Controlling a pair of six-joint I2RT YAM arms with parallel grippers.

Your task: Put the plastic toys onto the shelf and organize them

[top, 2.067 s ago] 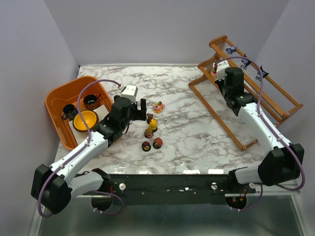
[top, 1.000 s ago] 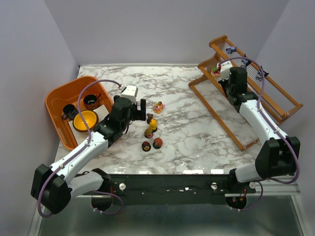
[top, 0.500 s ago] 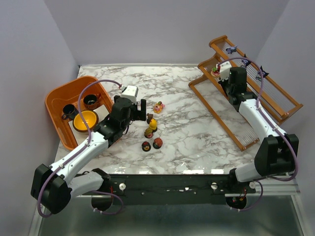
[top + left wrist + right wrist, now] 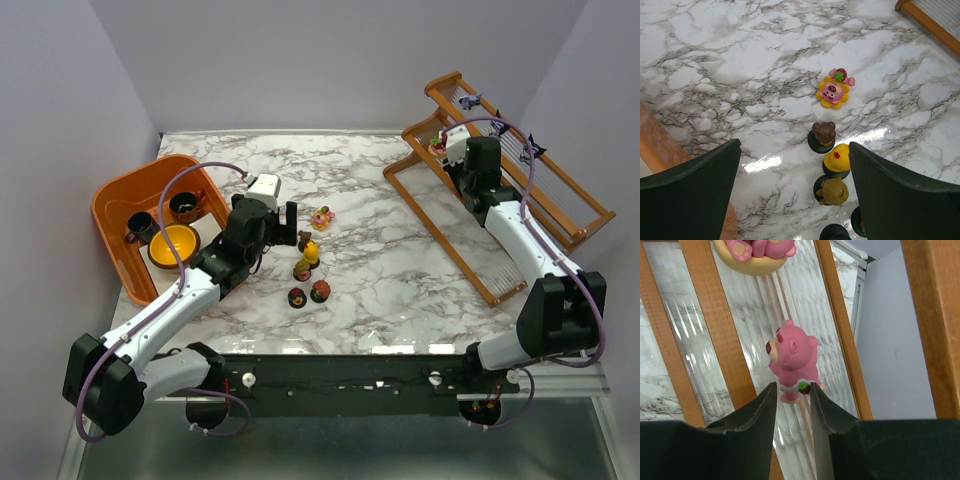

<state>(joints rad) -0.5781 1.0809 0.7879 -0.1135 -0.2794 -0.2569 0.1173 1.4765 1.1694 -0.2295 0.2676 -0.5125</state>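
My right gripper is partly open at the base of a pink bear toy, which rests on the pale rods of the shelf. A second pink toy on a yellow base sits just beyond it. In the top view this gripper is at the shelf's upper left end. My left gripper is open and empty, hovering over the table toys: a pink-yellow flower one, a brown one, a yellow one and a tan one.
An orange tub at the left holds two dark cups and a yellow bowl. Purple-black figurines sit on the shelf's upper tier. Two more dark-based toys stand near the left gripper.
The right arm has lowered its gripper a little at the shelf's upper end over the last two seconds. The left arm has not moved.
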